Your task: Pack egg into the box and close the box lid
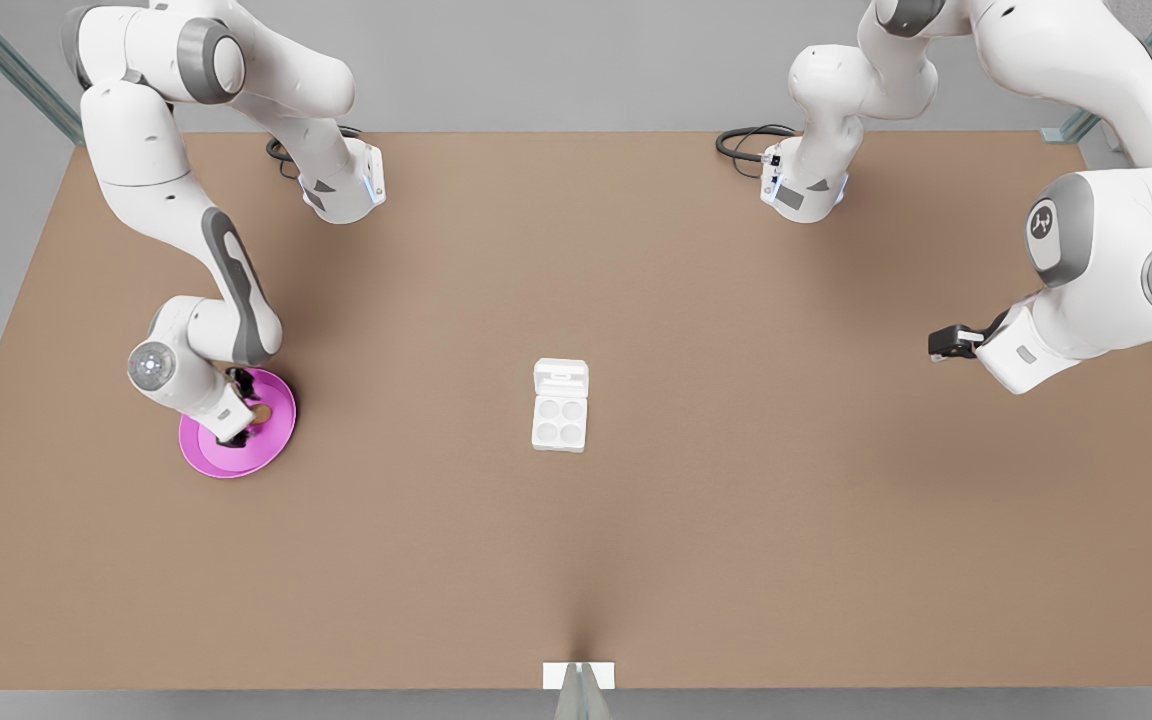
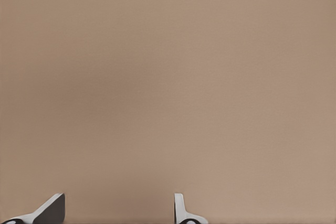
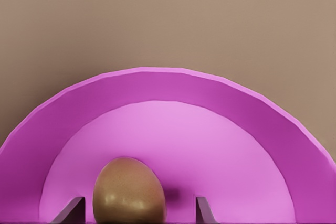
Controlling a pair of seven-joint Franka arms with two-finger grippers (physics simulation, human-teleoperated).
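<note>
Front view: the right gripper (image 1: 241,415) is seen lowered over the pink plate (image 1: 276,445) at about nine o'clock on the table (image 1: 576,560), and the egg (image 1: 260,412) is seen as a small tan spot on the plate beside its fingers. In the right wrist view the egg (image 3: 129,190) is framed between the two fingertips (image 3: 72,209), which are spread wider than the egg and are not touching it, so nothing is held yet. The box (image 1: 560,420) is placed near the table's centre, well apart from the plate, with all four cups empty and the lid (image 1: 561,379) folded back toward twelve o'clock. The left gripper (image 1: 944,343) is held above the table at about three o'clock, waiting; in the left wrist view its fingertips (image 2: 50,209) are seen parted over bare table, with nothing between them. The task is judged to be at its very start: the egg has not been grasped, and the lift, the carry to the box, the placing in a cup and the closing of the lid are all left to be done
</note>
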